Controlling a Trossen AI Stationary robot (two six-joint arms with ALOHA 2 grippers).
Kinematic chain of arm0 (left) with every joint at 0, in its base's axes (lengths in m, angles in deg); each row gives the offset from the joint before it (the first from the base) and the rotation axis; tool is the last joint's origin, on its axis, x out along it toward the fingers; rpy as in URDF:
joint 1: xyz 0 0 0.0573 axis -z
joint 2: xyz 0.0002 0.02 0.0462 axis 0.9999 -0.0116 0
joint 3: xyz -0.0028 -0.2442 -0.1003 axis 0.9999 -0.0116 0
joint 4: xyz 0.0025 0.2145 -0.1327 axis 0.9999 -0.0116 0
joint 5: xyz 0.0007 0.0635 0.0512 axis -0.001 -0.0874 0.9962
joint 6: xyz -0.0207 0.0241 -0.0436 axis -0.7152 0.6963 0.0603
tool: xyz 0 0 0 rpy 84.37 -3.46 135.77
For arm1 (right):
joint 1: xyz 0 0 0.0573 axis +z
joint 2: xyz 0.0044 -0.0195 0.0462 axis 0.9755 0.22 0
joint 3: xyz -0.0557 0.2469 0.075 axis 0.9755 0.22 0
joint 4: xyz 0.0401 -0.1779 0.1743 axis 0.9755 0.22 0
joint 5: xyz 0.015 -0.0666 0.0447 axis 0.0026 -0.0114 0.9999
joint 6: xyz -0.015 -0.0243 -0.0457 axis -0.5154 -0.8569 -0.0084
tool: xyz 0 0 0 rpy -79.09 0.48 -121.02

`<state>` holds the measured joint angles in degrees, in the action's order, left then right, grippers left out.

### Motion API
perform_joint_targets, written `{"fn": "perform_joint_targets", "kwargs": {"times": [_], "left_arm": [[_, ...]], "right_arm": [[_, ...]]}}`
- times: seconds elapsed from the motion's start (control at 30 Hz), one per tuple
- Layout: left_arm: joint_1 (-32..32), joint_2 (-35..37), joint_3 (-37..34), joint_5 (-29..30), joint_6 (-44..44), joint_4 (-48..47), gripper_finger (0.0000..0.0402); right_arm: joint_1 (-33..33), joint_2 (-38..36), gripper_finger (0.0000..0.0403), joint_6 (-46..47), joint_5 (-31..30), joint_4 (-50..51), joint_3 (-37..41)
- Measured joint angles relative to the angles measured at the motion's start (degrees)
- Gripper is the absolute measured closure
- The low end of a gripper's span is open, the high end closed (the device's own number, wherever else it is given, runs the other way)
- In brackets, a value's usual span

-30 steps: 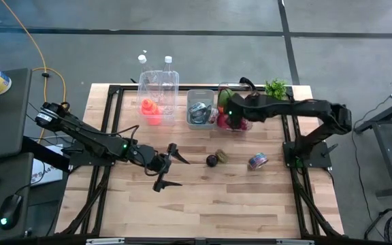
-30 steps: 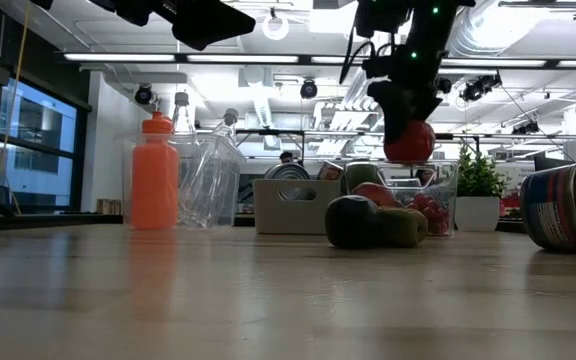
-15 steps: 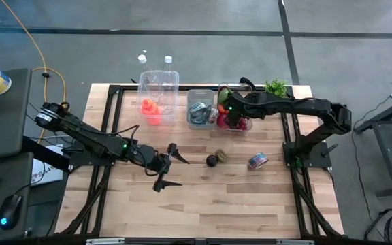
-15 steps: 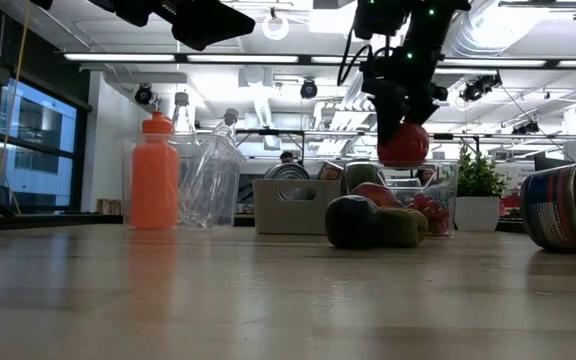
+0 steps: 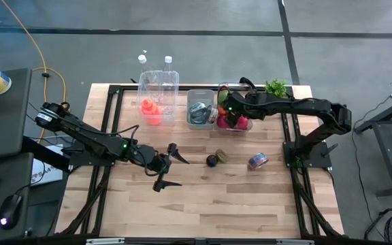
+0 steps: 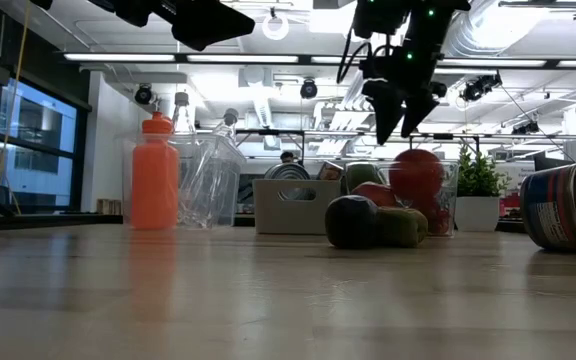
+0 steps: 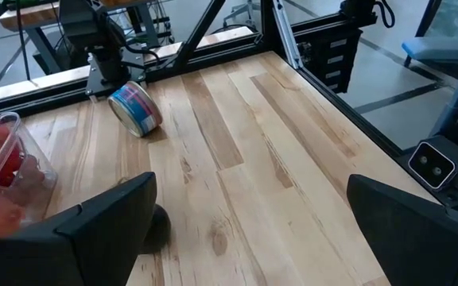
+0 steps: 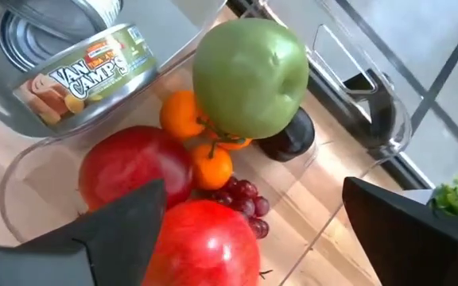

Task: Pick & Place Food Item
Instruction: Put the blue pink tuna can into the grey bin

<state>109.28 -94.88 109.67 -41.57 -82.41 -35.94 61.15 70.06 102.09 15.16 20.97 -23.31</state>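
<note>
In the clear plastic container, the red apple lies below the right pincer, released.

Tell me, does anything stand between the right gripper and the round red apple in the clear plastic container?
Nothing visible does. The right gripper hangs open directly above the round red apple, which lies on top of the other fruit in the clear plastic container.
</note>
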Motion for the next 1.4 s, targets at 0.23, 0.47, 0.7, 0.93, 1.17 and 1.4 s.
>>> {"fn": "perform_joint_targets", "kwargs": {"times": [0.23, 0.47, 0.7, 0.93, 1.17, 1.4], "left_arm": [[0.0, 0.0, 0.0, 0.02, 0.0, -0.04, 0.0002], [0.0, 0.0, 0.0, 0.02, 0.0, -0.95, 0.0002], [0.0, 0.0, 0.0, 0.0, 0.0, -1.11, 0.0002], [0.0, 0.0, 0.0, 0.01, 0.0, -1.09, 0.0002], [0.0, 0.0, 0.0, 0.0, 0.0, -1.09, 0.0002], [0.0, 0.0, 0.0, 0.02, 0.0, -1.05, 0.0002]], "right_arm": [[2.71, -3.88, 0.0037, -0.67, -1.61, 0.39, 0.02], [13.31, -10.0, 0.0034, 4.23, -3.01, 6.53, 0.02], [26.25, -13.18, 0.0034, 20.16, 0.83, 17.51, 0.0], [36.65, -12.74, 0.0034, 23.43, 3.6, 17.77, 0.92], [41.45, -11.57, 0.0034, 26.53, 9.96, 17.88, 3.82], [41.66, -11.59, 0.0034, 26.53, 14.74, 20.17, 8.28]]}}
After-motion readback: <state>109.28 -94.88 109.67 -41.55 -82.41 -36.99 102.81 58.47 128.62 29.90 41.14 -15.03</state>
